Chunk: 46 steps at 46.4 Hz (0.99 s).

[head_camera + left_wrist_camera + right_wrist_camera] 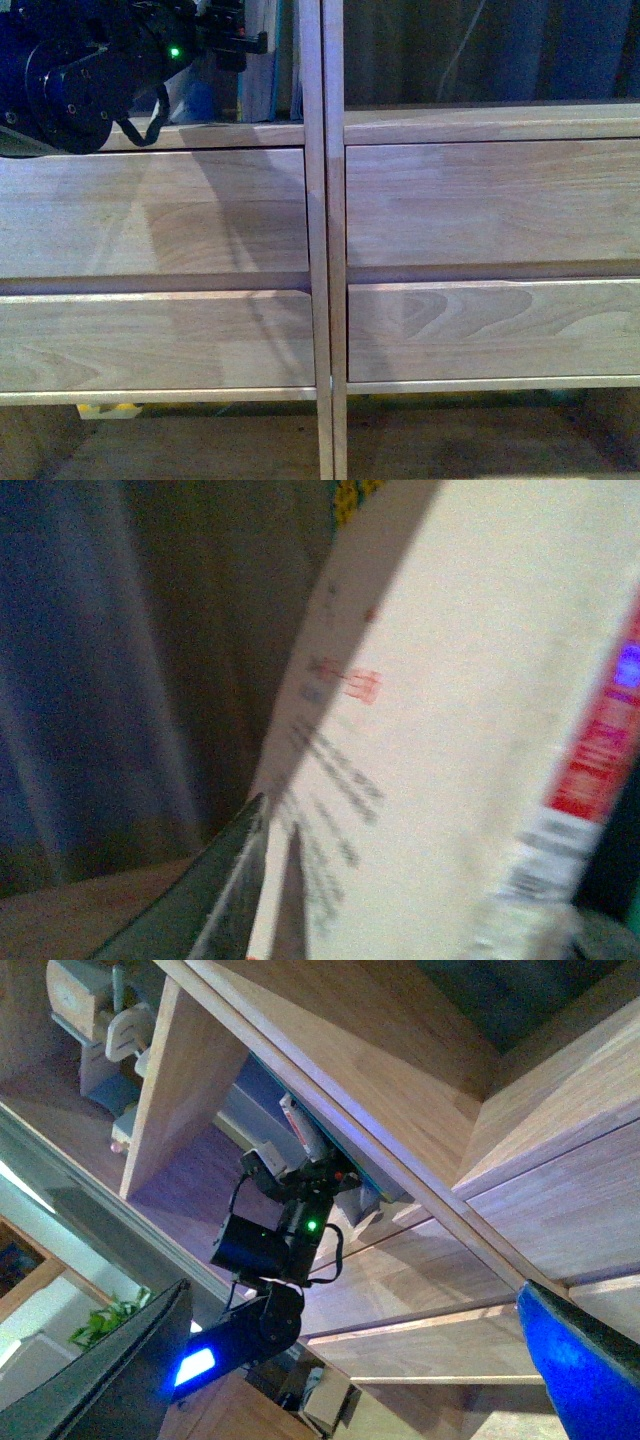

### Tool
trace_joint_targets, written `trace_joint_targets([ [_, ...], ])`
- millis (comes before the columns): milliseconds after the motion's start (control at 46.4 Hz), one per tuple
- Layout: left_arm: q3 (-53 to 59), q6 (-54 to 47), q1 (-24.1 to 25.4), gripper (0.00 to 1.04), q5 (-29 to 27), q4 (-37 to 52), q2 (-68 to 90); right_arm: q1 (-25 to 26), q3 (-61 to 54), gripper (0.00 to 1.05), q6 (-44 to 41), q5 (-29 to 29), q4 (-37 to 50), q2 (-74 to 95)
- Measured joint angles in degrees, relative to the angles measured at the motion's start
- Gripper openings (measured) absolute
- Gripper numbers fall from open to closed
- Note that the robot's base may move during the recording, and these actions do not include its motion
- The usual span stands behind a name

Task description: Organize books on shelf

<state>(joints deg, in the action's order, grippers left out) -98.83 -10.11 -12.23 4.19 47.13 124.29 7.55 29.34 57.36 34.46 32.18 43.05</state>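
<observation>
The light wood shelf fills the front view, with drawer fronts under two open bays. My left gripper reaches into the left bay, shut on the thin paperback book. Its pale cover with black and red characters and its white spine with a red patch fill the left wrist view, held between the left gripper. From the right wrist I see the left arm holding that paperback against a teal book. My right gripper hangs open in front of the drawers, holding nothing.
A dark curtain hangs behind the right bay. Something yellow lies on the floor under the left bay. The right wrist view also shows a small box, a green plant and pale furniture beyond the shelf's side.
</observation>
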Motion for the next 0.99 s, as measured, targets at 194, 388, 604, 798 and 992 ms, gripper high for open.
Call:
trace_joint_targets([
  [194, 8.70, 4.79, 0.07, 0.95, 0.31, 0.37, -7.17, -0.26, -0.07, 0.98, 0.07, 0.07, 0.02, -1.07],
  [388, 22.43, 11.04, 1.07, 0.97, 0.04, -1.53, -20.85, -0.50, -0.09, 0.98, -0.48, -0.04, -0.59, -2.78],
  [604, 39.65, 17.70, 3.65, 0.97, -0.28, -10.69, -39.06, -0.59, -0.09, 0.98, -12.72, -7.23, -9.07, -6.43],
  [798, 43.65, 14.38, 3.41, 0.80, -10.60, -21.46, -46.88, -3.02, 0.85, 0.92, -29.73, -18.12, -17.86, -8.24],
  [992, 55.93, 11.82, 5.05, 0.56, -11.23, -17.66, -52.54, -7.08, -3.41, 0.67, -48.81, -33.46, -26.84, -12.13],
])
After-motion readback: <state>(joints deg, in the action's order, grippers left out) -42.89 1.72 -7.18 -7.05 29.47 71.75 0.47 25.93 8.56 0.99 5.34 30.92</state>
